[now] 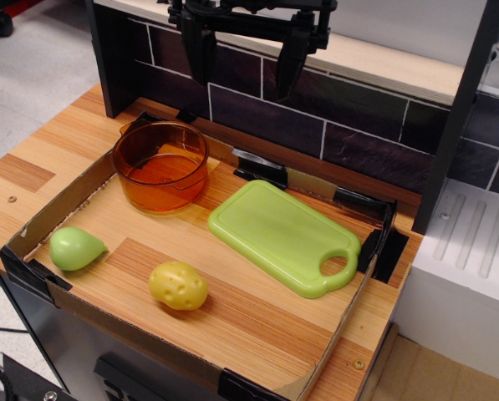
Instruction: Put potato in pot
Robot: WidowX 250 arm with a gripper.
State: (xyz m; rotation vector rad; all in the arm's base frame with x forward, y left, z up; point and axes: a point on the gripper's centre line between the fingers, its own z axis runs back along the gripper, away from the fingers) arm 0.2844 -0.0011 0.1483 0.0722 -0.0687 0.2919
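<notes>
Dark tiled wall backs the wooden bench (257, 326), which is edged with low cardboard. Up near the wall the claw (245, 71) hangs with its black fingers spread wide, holding nothing. Toward the front edge the potato (178, 286) lies well apart from the pot (160, 165), between a green pear (75, 249) and a cutting board (282, 236).

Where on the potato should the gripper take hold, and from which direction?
Probably from straight above: the potato lies on its side with open wood around it. Close the open gripper across its narrow middle, not its long axis, since the rounded ends would likely slip out.
</notes>
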